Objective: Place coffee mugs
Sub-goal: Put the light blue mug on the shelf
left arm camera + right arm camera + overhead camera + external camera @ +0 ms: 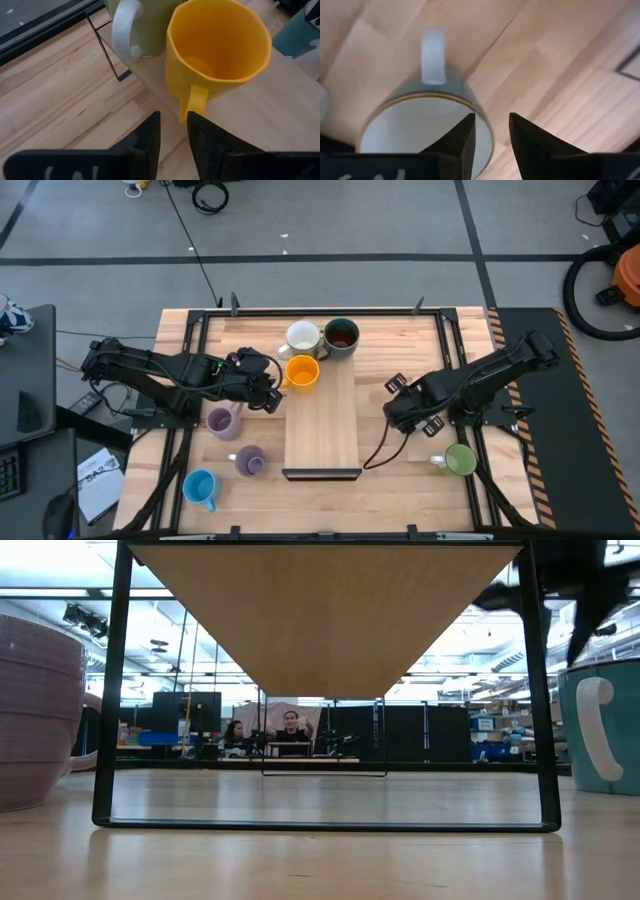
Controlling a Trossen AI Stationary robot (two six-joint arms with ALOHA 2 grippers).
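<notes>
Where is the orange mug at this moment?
In the high view, the orange mug stands on the raised wooden shelf, left side, just below the white mug, beside the left gripper.

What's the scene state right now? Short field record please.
shelf: raised wooden shelf at table centre
on shelf: white mug, dark grey mug, orange mug, all at its far end
on table, left side: two lavender mugs, light blue mug
on table, right side: green mug
left gripper: fingers apart, by the orange mug's handle, not gripping it
right gripper: fingers apart, over a mug's rim, not gripping
</notes>
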